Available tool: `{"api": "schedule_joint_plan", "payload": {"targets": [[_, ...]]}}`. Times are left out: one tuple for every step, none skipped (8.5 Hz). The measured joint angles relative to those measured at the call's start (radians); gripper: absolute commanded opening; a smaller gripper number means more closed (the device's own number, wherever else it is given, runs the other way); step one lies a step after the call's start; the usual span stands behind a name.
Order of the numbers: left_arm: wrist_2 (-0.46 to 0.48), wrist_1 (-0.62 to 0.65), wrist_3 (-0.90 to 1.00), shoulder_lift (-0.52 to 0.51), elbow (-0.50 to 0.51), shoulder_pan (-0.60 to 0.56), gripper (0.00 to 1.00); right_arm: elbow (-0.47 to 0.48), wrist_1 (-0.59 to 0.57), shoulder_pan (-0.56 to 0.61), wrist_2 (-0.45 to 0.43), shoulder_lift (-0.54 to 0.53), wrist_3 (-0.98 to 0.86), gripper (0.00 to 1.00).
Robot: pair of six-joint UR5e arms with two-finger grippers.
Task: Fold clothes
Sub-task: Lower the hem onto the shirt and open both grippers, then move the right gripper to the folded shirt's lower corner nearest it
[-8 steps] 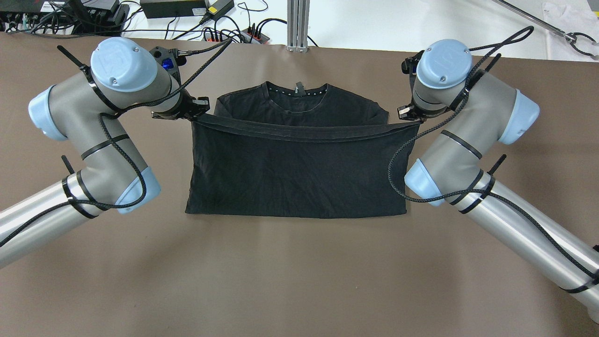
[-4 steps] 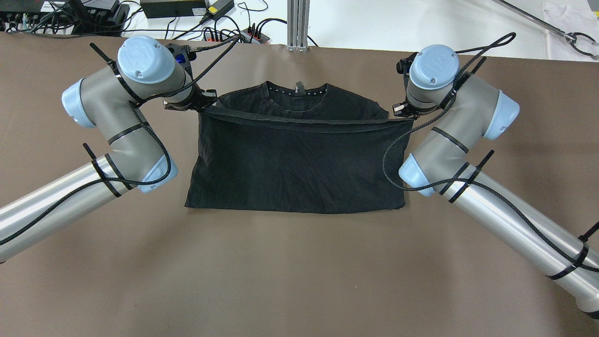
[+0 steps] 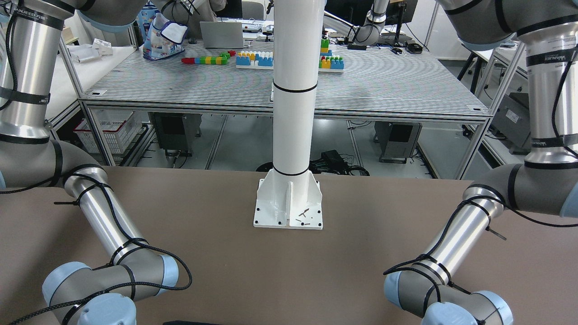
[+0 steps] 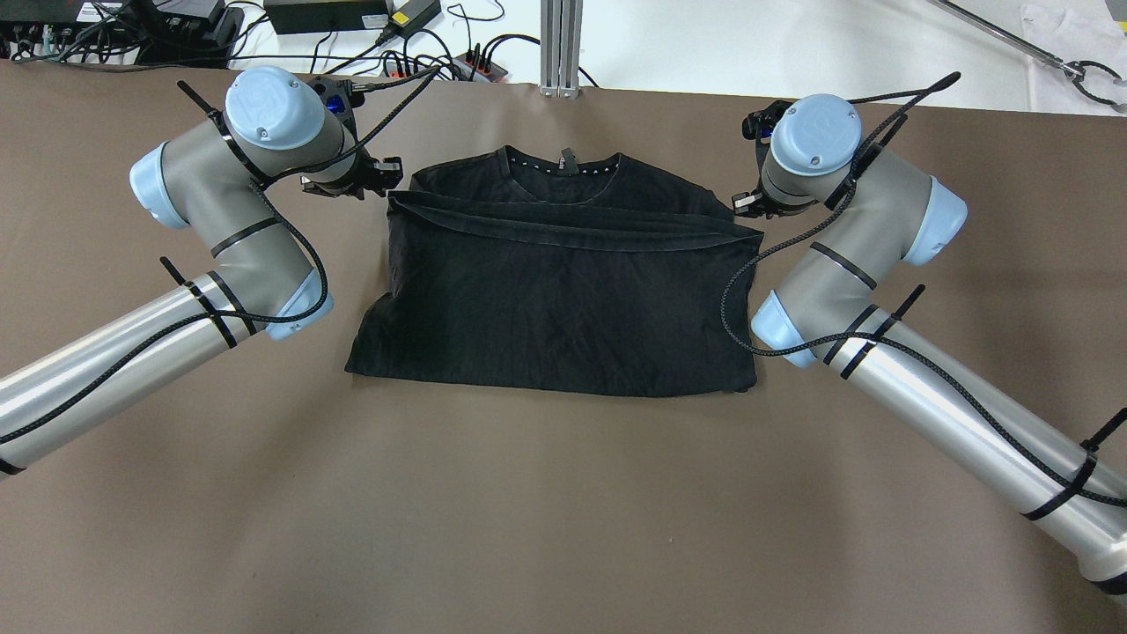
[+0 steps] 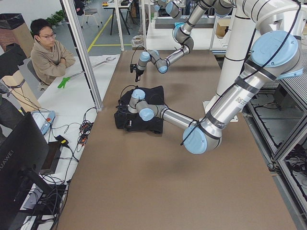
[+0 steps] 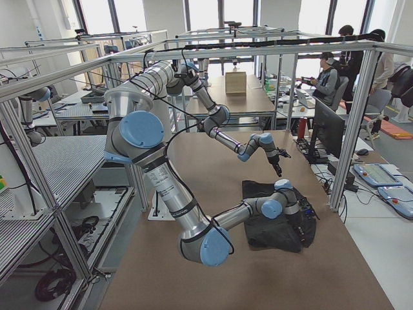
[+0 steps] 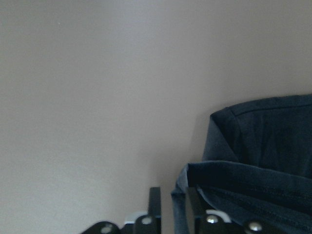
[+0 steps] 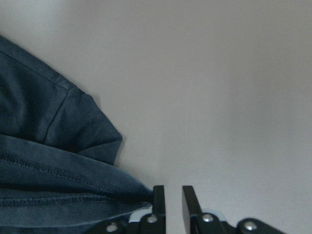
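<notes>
A black T-shirt (image 4: 555,299) lies on the brown table, its lower half folded up over the chest, with the hem (image 4: 563,231) lying slack just below the collar. My left gripper (image 4: 380,176) sits at the hem's left corner. In the left wrist view its jaws (image 7: 173,207) stand slightly apart, with the shirt's edge (image 7: 243,180) loose between them. My right gripper (image 4: 742,204) sits beside the hem's right corner. In the right wrist view (image 8: 171,200) it is slightly open and empty, with the shirt (image 8: 53,161) to the left of its fingers.
A power strip and cables (image 4: 440,63) and a metal post (image 4: 561,44) stand at the table's far edge. The white column base (image 3: 289,203) stands on the robot's side. A person (image 5: 48,50) sits beyond the far edge.
Both grippers carried the hem further toward the collar and lowered it. The hem, taut between them before, now lies slack on the shirt, and both grippers have let go.
</notes>
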Motion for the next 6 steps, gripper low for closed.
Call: {"api": "schedule_joint_plan", "payload": {"targets": [[-0.001, 0.0, 0.001, -0.003, 0.006, -0.004, 0.99, 0.004, 0.025, 0.0, 0.004, -0.005, 0.02, 0.94], [-0.002, 0.0, 0.0, -0.005, 0.008, -0.006, 0.99, 0.028, 0.05, -0.001, 0.009, -0.018, 0.045, 0.94], [-0.003, 0.0, -0.003, -0.006, 0.008, -0.006, 0.99, 0.098, 0.065, -0.009, 0.012, -0.065, 0.087, 0.95], [-0.003, 0.0, -0.006, -0.007, 0.008, -0.007, 0.99, 0.218, 0.072, -0.031, 0.014, -0.146, 0.149, 0.94], [-0.003, 0.0, -0.006, -0.007, 0.008, -0.008, 0.99, 0.336, 0.076, -0.072, 0.015, -0.23, 0.203, 0.95], [-0.002, 0.0, -0.004, -0.007, 0.007, -0.008, 0.99, 0.412, 0.08, -0.117, 0.015, -0.286, 0.272, 0.94]]}}
